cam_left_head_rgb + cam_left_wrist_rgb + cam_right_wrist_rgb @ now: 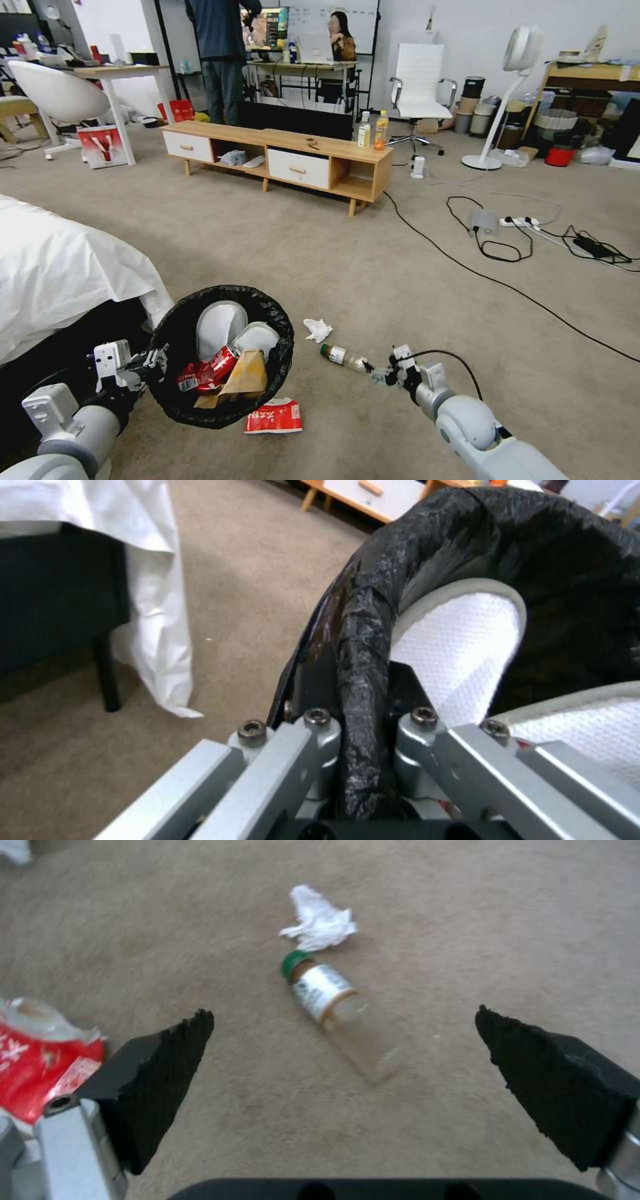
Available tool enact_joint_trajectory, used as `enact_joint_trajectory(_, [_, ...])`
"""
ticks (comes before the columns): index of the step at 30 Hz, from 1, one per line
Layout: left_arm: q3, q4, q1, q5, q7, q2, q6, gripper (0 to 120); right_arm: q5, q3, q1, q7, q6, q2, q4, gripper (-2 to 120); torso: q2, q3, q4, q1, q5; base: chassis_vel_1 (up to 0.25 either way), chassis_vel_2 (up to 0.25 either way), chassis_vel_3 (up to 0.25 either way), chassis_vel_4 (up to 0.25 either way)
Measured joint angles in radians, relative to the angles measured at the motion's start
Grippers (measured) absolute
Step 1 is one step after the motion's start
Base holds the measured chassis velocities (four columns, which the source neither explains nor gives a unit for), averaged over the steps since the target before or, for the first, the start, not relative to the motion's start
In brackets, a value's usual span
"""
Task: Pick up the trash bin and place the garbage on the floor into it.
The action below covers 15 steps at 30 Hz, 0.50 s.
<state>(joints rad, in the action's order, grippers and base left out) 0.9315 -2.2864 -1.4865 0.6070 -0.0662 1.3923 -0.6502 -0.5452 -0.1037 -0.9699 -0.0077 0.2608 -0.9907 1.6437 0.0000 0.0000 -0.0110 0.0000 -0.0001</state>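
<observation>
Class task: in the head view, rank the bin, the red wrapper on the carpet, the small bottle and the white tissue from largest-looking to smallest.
1. Bin, by far the largest.
2. Wrapper.
3. Bottle.
4. Tissue.
Bottle and tissue look close in size, so their order is unsure; all four lie at a similar distance from the camera.

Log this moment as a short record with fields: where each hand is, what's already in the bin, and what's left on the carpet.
left hand: shut on the trash bin rim, bin held tilted
right hand: open, well above the small bottle
in the bin: red can, brown paper bag
on the floor: small bottle, white tissue, red-white wrapper
</observation>
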Motion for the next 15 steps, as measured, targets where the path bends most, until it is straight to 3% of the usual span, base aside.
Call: enact_joint_trajectory(15, [-0.001,-0.01,-0.005,-0.002,0.001,0.012,0.005,4,0.112,0.136,0.008,-0.045,-0.013,-0.024,-0.162,100,0.0,0.0,0.0005,0.0,0.0001,0.015,0.014,0.014,0.013])
